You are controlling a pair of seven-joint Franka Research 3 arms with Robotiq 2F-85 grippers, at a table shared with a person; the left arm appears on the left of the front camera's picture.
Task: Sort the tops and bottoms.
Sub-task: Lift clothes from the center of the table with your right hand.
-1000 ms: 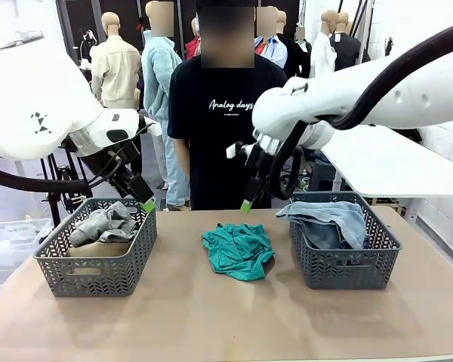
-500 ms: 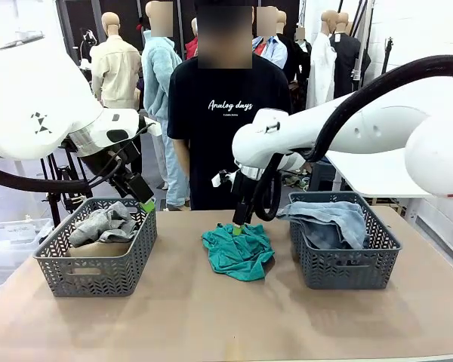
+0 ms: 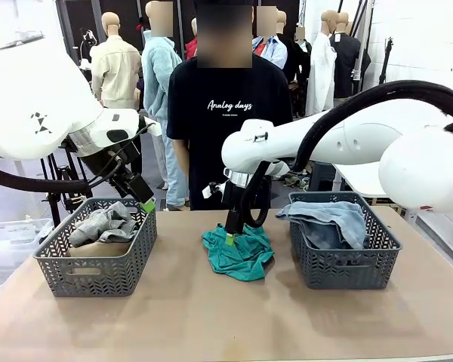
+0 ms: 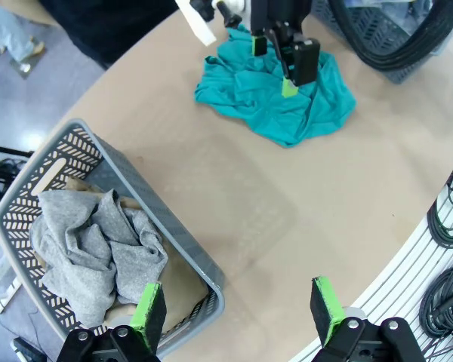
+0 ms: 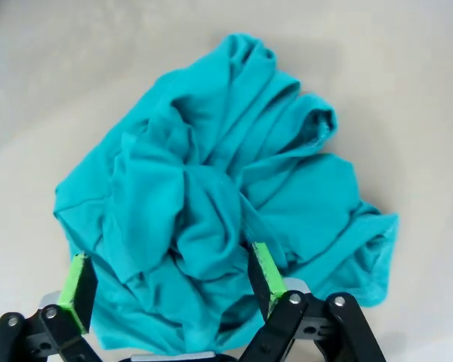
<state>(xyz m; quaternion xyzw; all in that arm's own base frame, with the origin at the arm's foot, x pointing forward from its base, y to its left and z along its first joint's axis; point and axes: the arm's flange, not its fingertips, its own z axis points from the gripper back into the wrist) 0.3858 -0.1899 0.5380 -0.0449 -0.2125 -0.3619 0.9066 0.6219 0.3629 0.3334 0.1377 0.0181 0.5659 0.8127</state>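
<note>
A crumpled teal-green tee (image 3: 240, 255) (image 4: 275, 105) (image 5: 211, 188), one of the tops, lies on the table's middle. My right gripper (image 3: 229, 237) (image 4: 275, 68) (image 5: 171, 276) is open and lowered onto it, the green pads straddling a fold of the cloth. The heather-grey tee (image 3: 102, 224) (image 4: 90, 253) lies on a tan garment (image 3: 98, 247) in the left basket (image 3: 98, 277) (image 4: 192, 253). Open and holding nothing, my left gripper (image 3: 146, 204) (image 4: 238, 305) hovers above that basket's far right corner. The bottoms, faded light blue denim (image 3: 328, 221), fill the right basket (image 3: 347, 273).
A person in a black tee (image 3: 223, 113) stands at the far edge, behind the teal tee, hands out of sight. Bare tabletop (image 3: 211, 317) stretches in front of both baskets. The right arm's black cable hangs near the gripper.
My right arm has swung left and down from between the person and the right basket onto the teal tee. The left arm has stayed still.
</note>
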